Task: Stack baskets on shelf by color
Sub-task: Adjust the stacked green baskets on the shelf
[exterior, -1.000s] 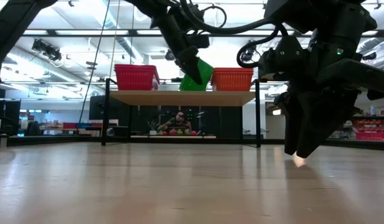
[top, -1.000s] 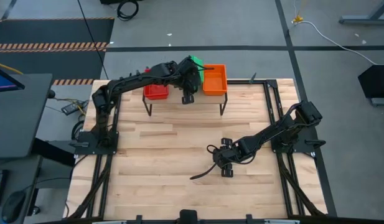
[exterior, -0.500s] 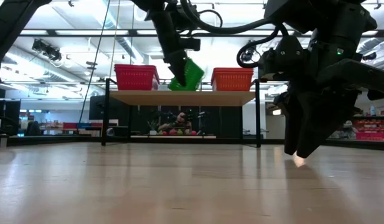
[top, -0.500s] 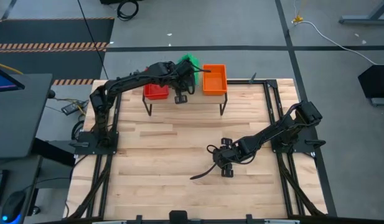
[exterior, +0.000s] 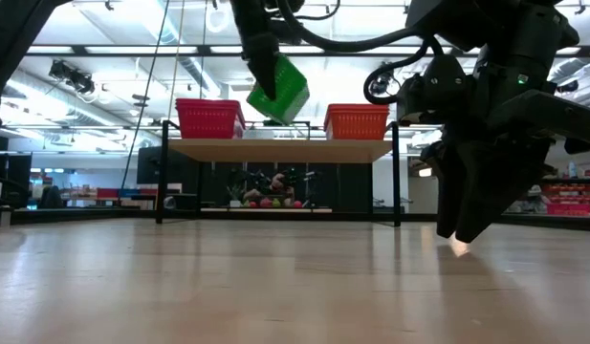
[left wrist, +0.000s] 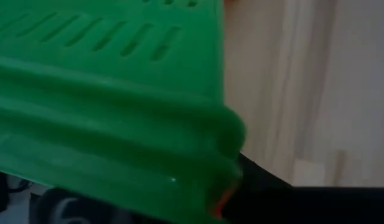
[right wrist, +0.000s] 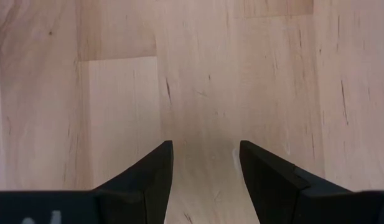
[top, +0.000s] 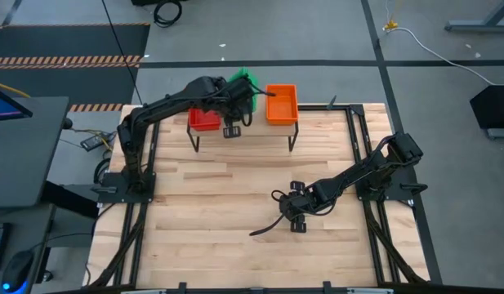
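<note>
You are looking at a bright green basket (exterior: 278, 89) with slotted mesh walls, showing against a red basket (exterior: 209, 118) and an orange basket (exterior: 357, 121), both carrying the same fine mesh pattern. The shelf (exterior: 280, 149) is showing a pale wooden top on thin black legs. The table (top: 235, 204) is showing light wood in jointed strips with darker grain streaks. Both arms are showing dark, nearly black. A small orange-red patch under the green rim in the left wrist view is possibly another basket.

A black cable (top: 266, 225) sticks out from the right arm above the slatted wooden tabletop (top: 219, 212).
</note>
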Controlling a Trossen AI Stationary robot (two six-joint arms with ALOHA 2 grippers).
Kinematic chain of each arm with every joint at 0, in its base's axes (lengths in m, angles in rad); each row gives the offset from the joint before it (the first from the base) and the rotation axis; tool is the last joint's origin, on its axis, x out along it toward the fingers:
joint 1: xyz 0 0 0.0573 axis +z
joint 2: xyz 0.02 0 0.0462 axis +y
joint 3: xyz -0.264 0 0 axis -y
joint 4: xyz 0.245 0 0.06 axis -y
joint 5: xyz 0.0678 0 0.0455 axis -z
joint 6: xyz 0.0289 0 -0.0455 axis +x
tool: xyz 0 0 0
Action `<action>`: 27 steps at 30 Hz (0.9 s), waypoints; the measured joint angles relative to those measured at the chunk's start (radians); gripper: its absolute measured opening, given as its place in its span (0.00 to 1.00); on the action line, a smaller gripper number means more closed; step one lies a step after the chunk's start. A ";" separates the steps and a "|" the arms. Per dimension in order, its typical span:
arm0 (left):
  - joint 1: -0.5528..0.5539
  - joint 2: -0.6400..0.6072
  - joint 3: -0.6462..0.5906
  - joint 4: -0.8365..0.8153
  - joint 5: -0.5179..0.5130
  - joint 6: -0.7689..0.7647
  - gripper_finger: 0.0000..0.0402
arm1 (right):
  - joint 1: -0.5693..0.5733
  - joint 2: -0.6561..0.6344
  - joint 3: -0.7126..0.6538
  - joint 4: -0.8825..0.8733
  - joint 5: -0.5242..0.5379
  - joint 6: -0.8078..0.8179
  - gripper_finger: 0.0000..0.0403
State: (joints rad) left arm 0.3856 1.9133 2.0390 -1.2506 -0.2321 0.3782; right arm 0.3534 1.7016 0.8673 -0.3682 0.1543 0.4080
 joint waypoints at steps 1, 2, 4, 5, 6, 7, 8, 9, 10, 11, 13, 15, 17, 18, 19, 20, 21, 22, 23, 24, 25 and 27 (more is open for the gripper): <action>-0.004 0.000 0.001 -0.028 0.000 0.001 0.08 | 0.000 0.000 0.000 0.000 0.000 0.000 0.48; -0.006 0.001 0.001 -0.053 -0.001 0.000 0.07 | 0.000 0.000 0.000 0.000 0.000 0.000 0.48; -0.009 0.004 -0.002 -0.071 -0.003 0.000 0.06 | 0.000 0.000 0.000 0.000 0.000 0.000 0.48; -0.009 0.004 -0.005 -0.065 -0.007 0.000 0.05 | 0.000 0.000 0.000 0.000 0.000 0.000 0.48; -0.009 0.004 -0.005 -0.058 -0.010 0.000 0.05 | 0.000 0.000 0.000 0.000 0.000 0.000 0.48; -0.010 0.004 -0.005 -0.048 -0.014 0.001 0.06 | 0.000 0.000 0.000 0.001 0.000 0.000 0.48; -0.010 0.004 -0.005 -0.037 -0.021 0.001 0.07 | 0.000 0.000 0.000 0.000 0.000 0.000 0.48; -0.010 0.004 -0.005 -0.032 -0.026 0.001 0.08 | 0.000 0.000 0.000 0.000 0.000 0.000 0.48; -0.010 0.004 -0.004 -0.031 -0.030 0.001 0.10 | 0.000 0.000 0.000 0.000 0.000 0.000 0.48; -0.010 0.004 -0.005 -0.032 -0.031 0.001 0.12 | 0.000 0.000 0.000 0.000 0.000 0.000 0.48; -0.010 0.004 -0.005 -0.032 -0.033 -0.001 0.15 | 0.000 0.000 0.000 0.000 0.000 0.000 0.48; -0.010 0.004 -0.005 -0.033 -0.033 -0.009 0.18 | 0.000 0.000 0.000 0.000 0.000 0.000 0.48; -0.011 0.004 -0.005 -0.033 -0.033 -0.030 0.20 | 0.000 0.000 0.000 0.000 0.000 0.000 0.48; -0.012 0.004 -0.005 -0.037 -0.033 -0.038 0.22 | 0.000 0.000 0.000 0.000 0.000 0.000 0.48; -0.013 0.004 -0.005 -0.041 -0.033 -0.047 0.23 | 0.000 0.000 0.000 0.000 0.000 0.000 0.48; -0.013 0.004 -0.005 -0.045 -0.033 -0.052 0.23 | 0.000 0.000 0.000 0.000 0.000 0.000 0.48; -0.014 0.004 -0.005 -0.046 -0.033 -0.053 0.24 | 0.000 0.000 0.000 0.000 0.000 0.000 0.48; -0.015 0.004 -0.005 -0.046 -0.032 -0.054 0.25 | 0.000 0.000 0.000 0.000 0.000 0.000 0.48; -0.016 0.004 -0.005 -0.046 -0.033 -0.054 0.25 | 0.000 0.000 0.000 0.000 0.000 0.000 0.48; -0.019 0.004 -0.005 -0.045 -0.033 -0.054 0.26 | 0.000 0.000 0.000 0.000 0.000 0.000 0.48; -0.021 0.004 -0.005 -0.045 -0.033 -0.054 0.26 | 0.000 0.000 0.000 0.000 0.000 0.000 0.48; -0.025 0.004 -0.005 -0.045 -0.033 -0.058 0.27 | 0.000 0.000 0.000 0.000 0.000 0.000 0.48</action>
State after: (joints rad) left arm 0.3602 1.9171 2.0342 -1.2956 -0.2648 0.3200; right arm 0.3531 1.7016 0.8673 -0.3679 0.1543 0.4080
